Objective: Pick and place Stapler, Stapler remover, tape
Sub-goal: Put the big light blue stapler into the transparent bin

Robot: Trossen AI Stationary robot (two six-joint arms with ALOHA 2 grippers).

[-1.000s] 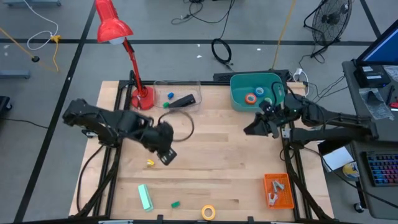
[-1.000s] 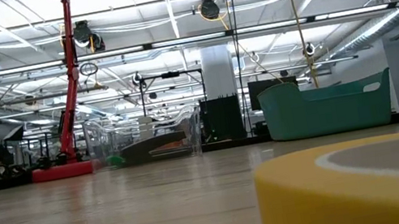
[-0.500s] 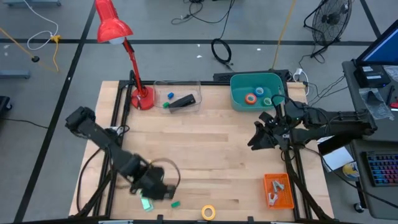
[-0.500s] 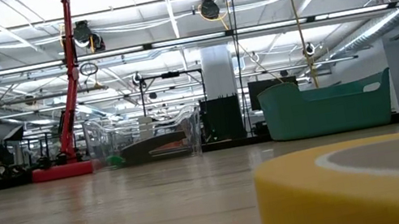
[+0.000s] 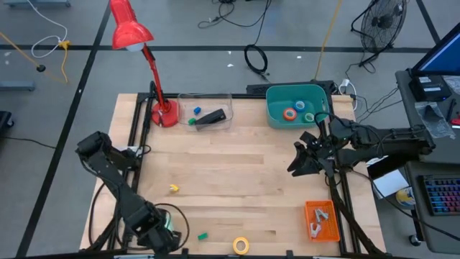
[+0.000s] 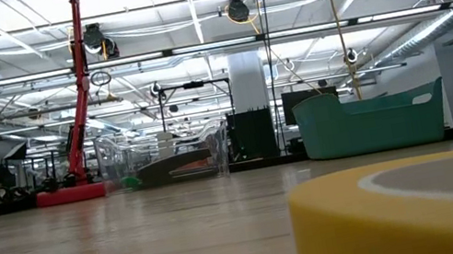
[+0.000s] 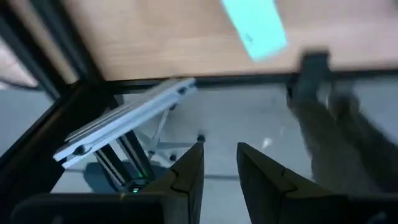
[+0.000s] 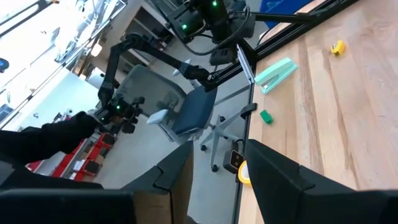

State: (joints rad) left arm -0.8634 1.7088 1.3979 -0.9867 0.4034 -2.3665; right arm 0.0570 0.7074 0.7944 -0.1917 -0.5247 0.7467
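near table's front edge, mint stapler (image 8: 276,74) lying flat, long axis diagonal

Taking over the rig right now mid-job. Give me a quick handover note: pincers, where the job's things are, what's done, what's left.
Left pincer: open, empty, at the table's front left corner, with the mint stapler close by on the wood.
Right pincer: open, empty, raised on the near side of the teal bin.
Done: the orange tape roll and two more rolls are in the teal bin; a black stapler lies in the clear tray.
Left: the yellow tape roll at the front edge and the mint stapler are not yet picked.
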